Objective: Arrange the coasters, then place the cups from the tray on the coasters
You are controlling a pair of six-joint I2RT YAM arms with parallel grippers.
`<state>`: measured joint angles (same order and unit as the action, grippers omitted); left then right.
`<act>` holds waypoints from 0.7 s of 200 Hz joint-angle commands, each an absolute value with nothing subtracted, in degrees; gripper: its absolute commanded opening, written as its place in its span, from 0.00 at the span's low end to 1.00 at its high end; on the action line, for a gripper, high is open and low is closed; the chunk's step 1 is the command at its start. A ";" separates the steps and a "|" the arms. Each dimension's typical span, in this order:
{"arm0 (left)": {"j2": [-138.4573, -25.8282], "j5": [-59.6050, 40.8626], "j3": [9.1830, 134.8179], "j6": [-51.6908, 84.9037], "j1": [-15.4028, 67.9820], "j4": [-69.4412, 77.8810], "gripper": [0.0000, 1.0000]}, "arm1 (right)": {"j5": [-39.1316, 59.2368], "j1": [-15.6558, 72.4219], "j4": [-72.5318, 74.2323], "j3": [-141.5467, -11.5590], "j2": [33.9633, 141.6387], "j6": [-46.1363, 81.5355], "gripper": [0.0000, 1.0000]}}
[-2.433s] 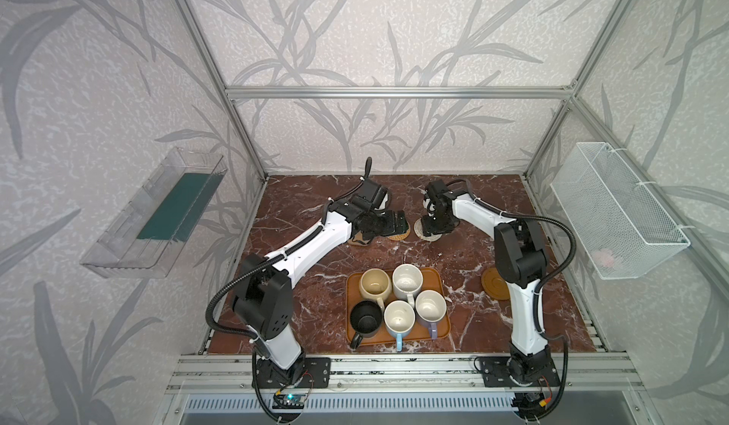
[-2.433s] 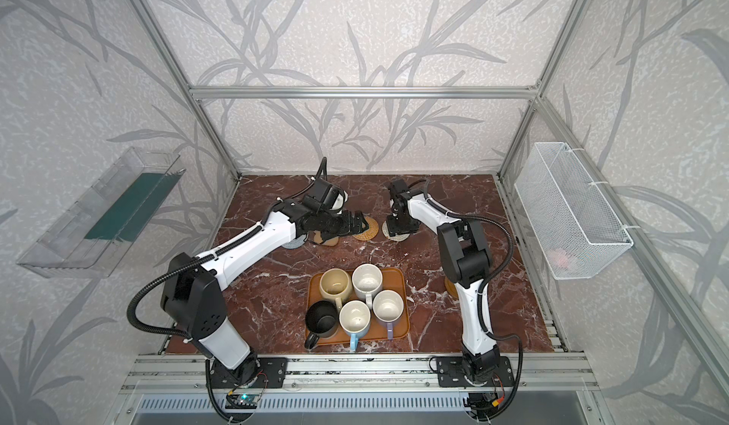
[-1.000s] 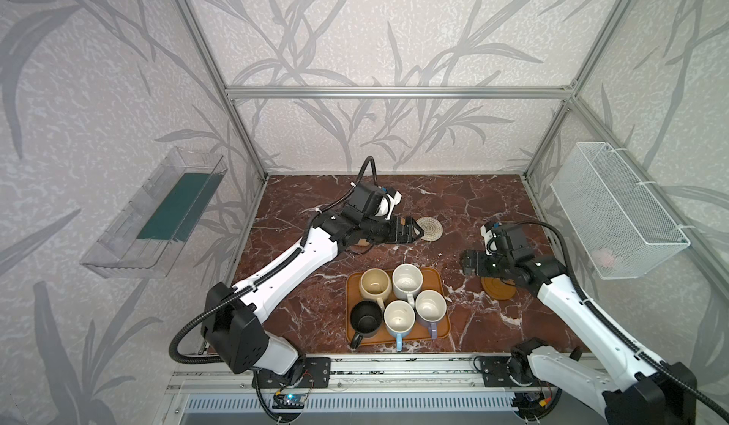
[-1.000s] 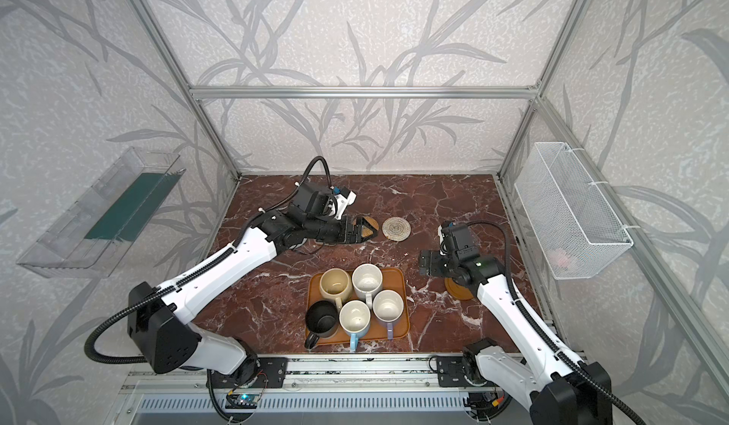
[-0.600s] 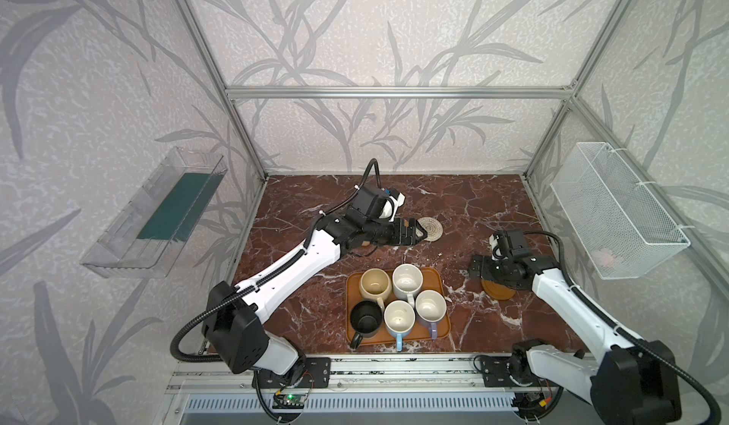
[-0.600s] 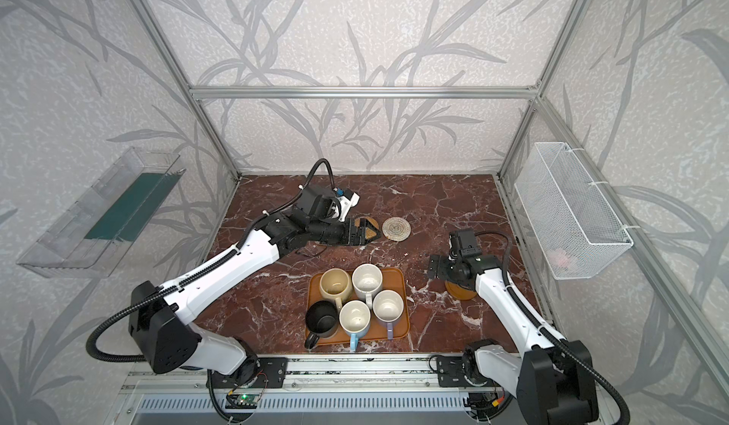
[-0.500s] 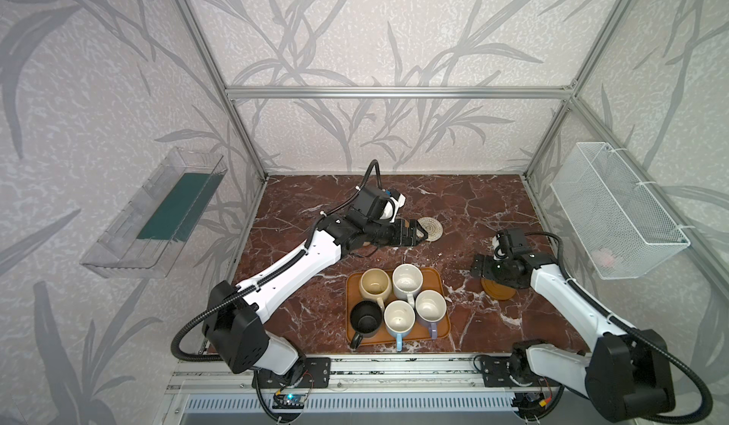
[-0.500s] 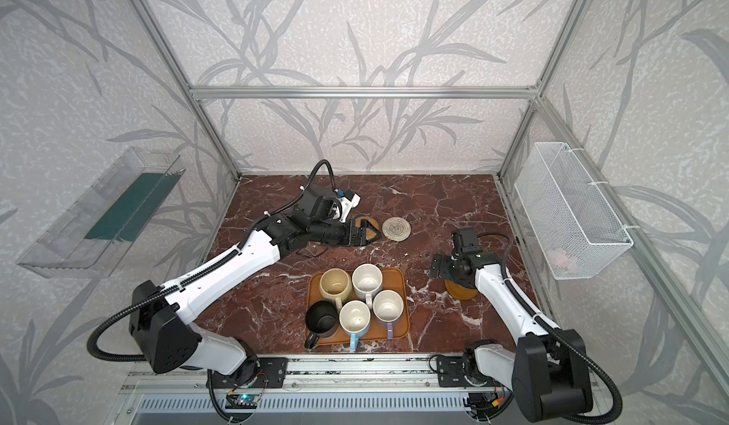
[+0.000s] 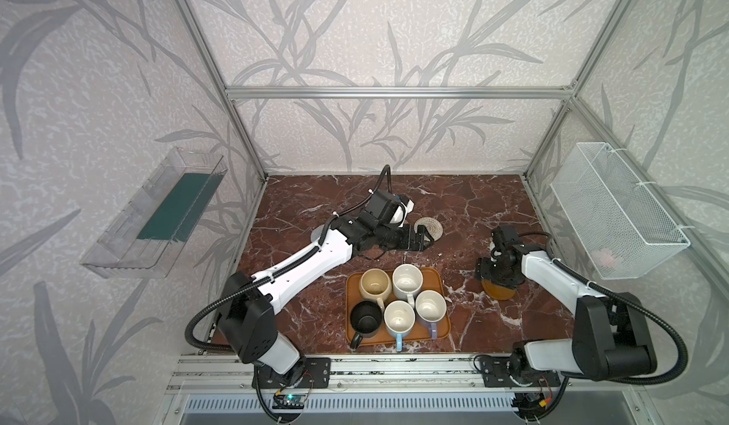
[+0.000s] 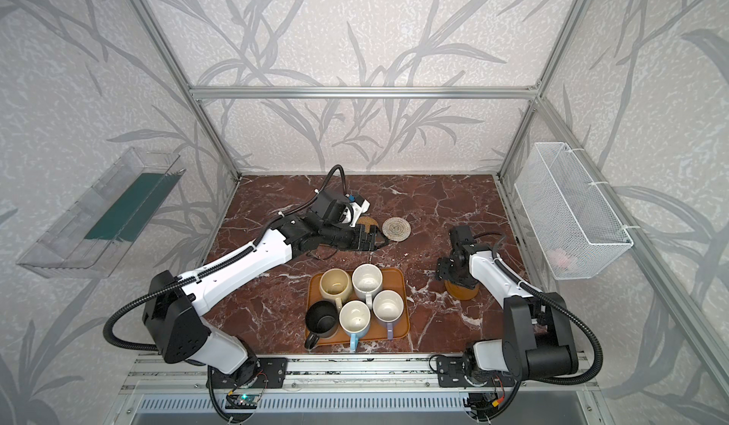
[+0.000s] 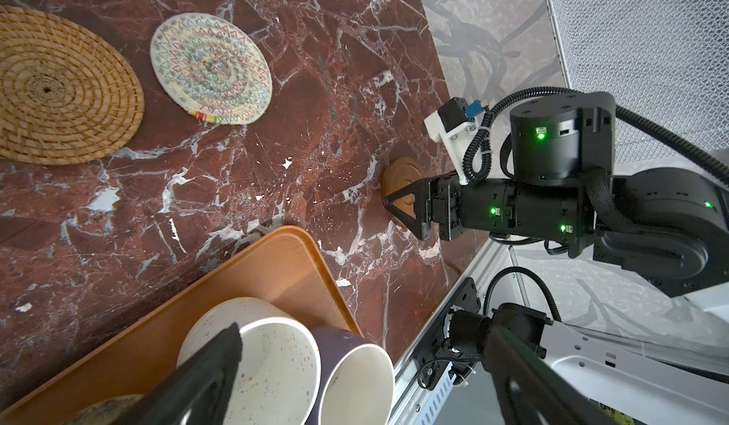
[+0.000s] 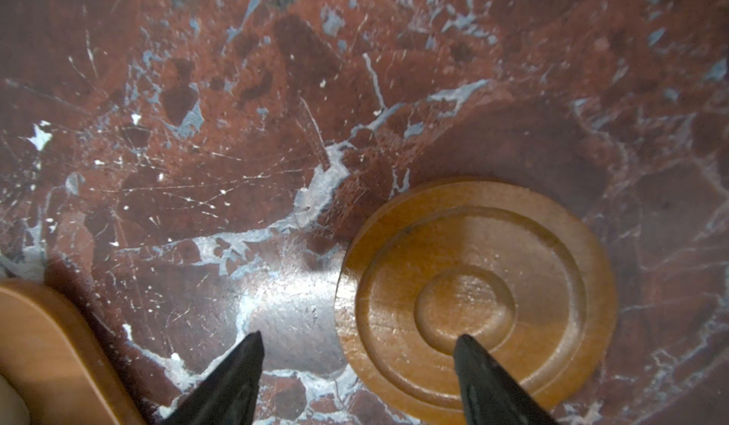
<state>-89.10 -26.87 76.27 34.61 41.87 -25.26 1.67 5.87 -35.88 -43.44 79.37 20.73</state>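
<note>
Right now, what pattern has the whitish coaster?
Rope coaster: multicoloured zigzag rings, clearest in left wrist view.

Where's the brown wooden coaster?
In a top view the brown wooden coaster lies on the table's right side, right of the tray, just under the right gripper.

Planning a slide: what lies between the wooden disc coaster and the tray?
Bare marble tabletop, one right gripper finger over it, in the right wrist view.

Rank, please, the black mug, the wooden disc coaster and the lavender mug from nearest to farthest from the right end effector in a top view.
1. The wooden disc coaster, partly beneath the right end effector, right of the tray.
2. The lavender mug, at the tray's front right.
3. The black mug, at the tray's front left, farthest.
</note>
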 commanded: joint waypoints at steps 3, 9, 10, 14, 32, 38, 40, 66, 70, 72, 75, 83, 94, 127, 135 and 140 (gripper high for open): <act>-89.87 -26.15 78.31 33.98 42.95 -23.65 0.99 | 0.19 5.64 -37.73 -45.20 79.81 20.04 0.70; -90.11 -26.19 78.16 34.26 43.15 -23.19 0.99 | -0.36 5.66 -37.51 -45.02 79.87 20.33 0.69; -90.19 -26.24 78.15 34.27 43.15 -23.11 0.99 | -0.49 5.64 -37.52 -45.01 79.88 20.32 0.69; -90.36 -26.32 78.14 34.49 43.24 -22.66 0.99 | -0.97 5.49 -37.73 -45.17 80.16 20.41 0.68; -91.44 -27.16 78.27 34.98 43.48 -21.56 0.99 | -1.14 4.94 -38.42 -46.23 81.74 20.00 0.65; -91.70 -25.47 78.73 34.42 43.69 -22.68 0.99 | -1.08 4.84 -38.31 -46.49 82.29 19.97 0.64; -91.79 -24.60 79.01 34.09 43.82 -23.38 0.99 | -1.06 4.79 -38.36 -46.60 82.49 19.91 0.64; -93.46 -20.27 82.52 29.80 45.14 -30.01 0.99 | -0.40 4.76 -38.25 -47.80 84.74 19.33 0.63; -93.48 -21.00 82.48 29.76 45.16 -29.62 0.99 | -0.23 4.75 -38.09 -47.89 84.96 19.25 0.63; -93.51 -21.36 82.36 29.81 45.13 -29.29 0.99 | -0.12 4.79 -38.02 -47.96 85.16 19.25 0.63; -93.50 -21.83 82.15 29.91 45.14 -28.95 0.99 | -0.05 4.81 -38.05 -48.06 85.31 19.25 0.63; -93.35 -22.76 81.38 30.44 45.11 -27.47 0.99 | 0.21 4.77 -37.92 -48.25 85.86 19.36 0.62; -92.97 -23.37 80.51 31.40 45.10 -25.79 0.99 | 0.52 4.80 -37.89 -48.34 86.44 19.58 0.61; -92.11 -23.66 79.70 31.72 45.15 -24.74 0.99 | -0.41 4.80 -39.11 -49.41 88.43 19.69 0.58; -91.96 -23.73 79.71 31.57 45.13 -24.81 0.99 | -0.78 4.80 -39.66 -49.78 89.04 19.71 0.57; -91.81 -23.82 79.69 31.51 45.11 -24.88 0.99 | -0.94 4.75 -39.94 -50.03 89.45 19.56 0.57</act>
<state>-93.23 -23.51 80.25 32.08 44.99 -25.65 0.05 4.93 -37.39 -47.83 87.72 19.86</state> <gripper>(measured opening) 0.992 0.579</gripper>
